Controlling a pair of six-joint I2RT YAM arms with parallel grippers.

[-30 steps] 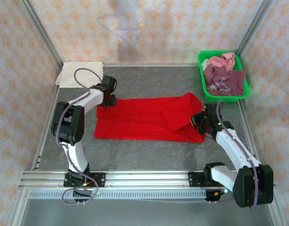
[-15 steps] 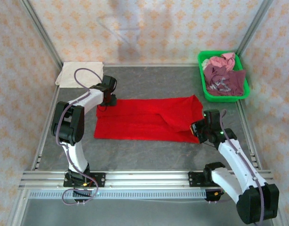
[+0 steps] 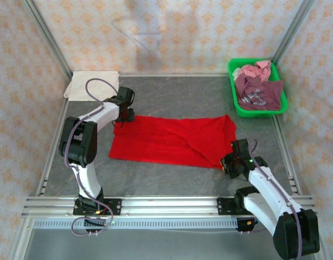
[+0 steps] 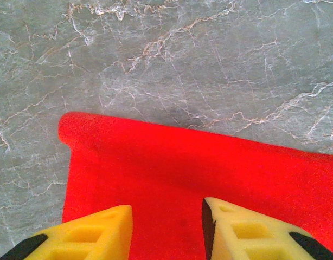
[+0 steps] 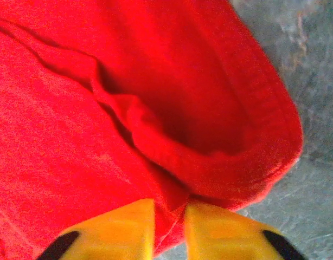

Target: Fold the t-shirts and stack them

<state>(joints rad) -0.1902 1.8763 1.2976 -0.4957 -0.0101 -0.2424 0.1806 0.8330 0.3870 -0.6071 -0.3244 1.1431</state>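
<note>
The bright red t-shirt lies spread across the middle of the table. My left gripper rests on its far left corner; in the left wrist view its yellow fingers stand apart over the red cloth, so the left gripper is open. My right gripper sits at the shirt's near right corner. In the right wrist view the right gripper is slightly open, with the shirt's hem lying in the narrow gap. A cream-white t-shirt lies folded at the far left.
A green basket at the far right holds maroon and pink t-shirts. Metal frame rails run along both table sides and the near edge.
My right arm has drawn the shirt's right end down and toward the near edge, laying it flatter, and its jaws have parted slightly. The left arm has not moved.
</note>
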